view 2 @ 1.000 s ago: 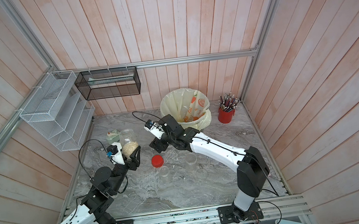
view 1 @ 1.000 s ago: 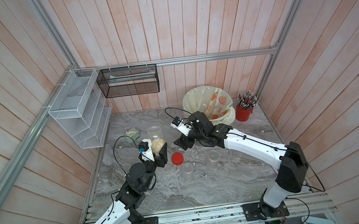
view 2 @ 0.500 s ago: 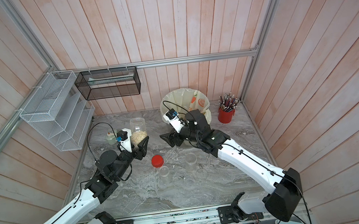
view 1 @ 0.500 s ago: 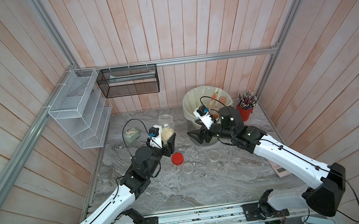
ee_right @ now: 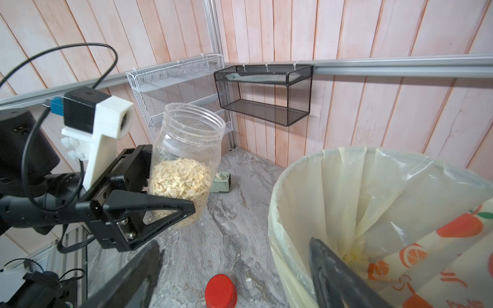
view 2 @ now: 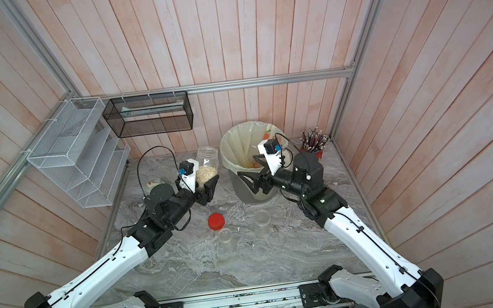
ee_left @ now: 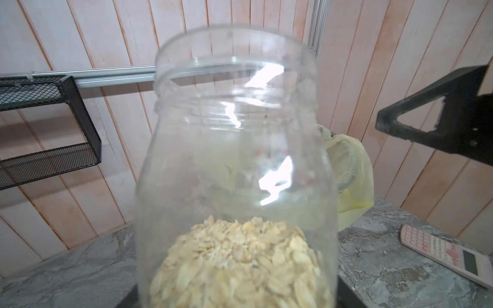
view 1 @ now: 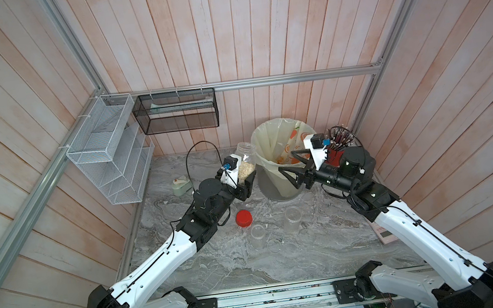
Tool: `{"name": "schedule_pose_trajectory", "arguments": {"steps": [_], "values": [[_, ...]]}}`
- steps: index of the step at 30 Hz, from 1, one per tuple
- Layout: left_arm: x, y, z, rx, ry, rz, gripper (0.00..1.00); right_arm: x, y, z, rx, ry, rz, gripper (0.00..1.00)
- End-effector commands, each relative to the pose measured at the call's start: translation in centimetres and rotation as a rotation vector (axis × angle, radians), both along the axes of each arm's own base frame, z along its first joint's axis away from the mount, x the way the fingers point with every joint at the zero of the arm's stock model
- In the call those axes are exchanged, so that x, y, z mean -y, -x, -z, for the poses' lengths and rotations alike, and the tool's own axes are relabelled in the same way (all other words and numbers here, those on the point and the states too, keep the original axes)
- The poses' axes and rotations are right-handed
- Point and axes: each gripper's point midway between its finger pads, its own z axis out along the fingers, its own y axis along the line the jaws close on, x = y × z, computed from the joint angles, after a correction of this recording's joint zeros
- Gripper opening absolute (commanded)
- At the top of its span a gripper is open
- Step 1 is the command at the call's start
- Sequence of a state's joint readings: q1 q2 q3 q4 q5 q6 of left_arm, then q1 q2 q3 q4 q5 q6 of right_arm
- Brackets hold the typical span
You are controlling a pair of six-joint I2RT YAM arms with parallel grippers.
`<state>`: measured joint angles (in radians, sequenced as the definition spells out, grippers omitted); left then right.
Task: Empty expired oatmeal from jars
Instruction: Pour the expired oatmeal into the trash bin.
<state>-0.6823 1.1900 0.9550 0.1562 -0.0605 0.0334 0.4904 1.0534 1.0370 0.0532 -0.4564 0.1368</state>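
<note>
The left gripper [view 1: 246,181] is found clamped on an open-mouthed jar [view 1: 246,156], held upright off the table [view 1: 220,268] just beside the bin [view 1: 271,186], oatmeal [view 1: 246,170] filling its lower half. The right gripper [view 1: 286,162] is seen spread and empty at the bin's rim.

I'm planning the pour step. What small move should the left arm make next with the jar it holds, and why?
Probably carry the jar sideways over the bin's open mouth before tipping it. The left gripper holds the jar roughly upright with its lid off and the oatmeal inside. It hangs beside the bin's rim, not above it.
</note>
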Motion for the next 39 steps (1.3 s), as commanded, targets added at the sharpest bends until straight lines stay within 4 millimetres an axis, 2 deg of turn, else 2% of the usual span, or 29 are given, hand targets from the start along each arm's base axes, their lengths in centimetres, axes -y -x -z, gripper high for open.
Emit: {"name": "schedule_pose_trajectory", "arguments": {"steps": [1, 7, 14, 27, 39], "values": [[1.2, -0.2, -2.4, 0.052, -0.010, 0.042, 0.00, 0.4, 0.5, -1.8, 0.052, -0.062, -0.019, 0.89], [3.6, -1.2, -3.4, 0.076, -0.068, 0.097, 0.00, 0.9, 0.0, -2.5, 0.065, -0.106, 0.006, 0.90], [6.3, -2.3, -3.9, 0.087, -0.142, 0.164, 0.00, 0.8, -1.5, -3.6, 0.077, -0.165, 0.030, 0.96], [8.9, -4.1, -5.2, 0.168, -0.193, 0.208, 0.00, 0.2, -5.3, -4.4, 0.009, -0.259, 0.021, 0.98], [10.3, -5.5, -5.4, 0.222, -0.236, 0.220, 0.00, -0.6, -7.6, -4.7, -0.032, -0.336, -0.022, 0.98]]}}
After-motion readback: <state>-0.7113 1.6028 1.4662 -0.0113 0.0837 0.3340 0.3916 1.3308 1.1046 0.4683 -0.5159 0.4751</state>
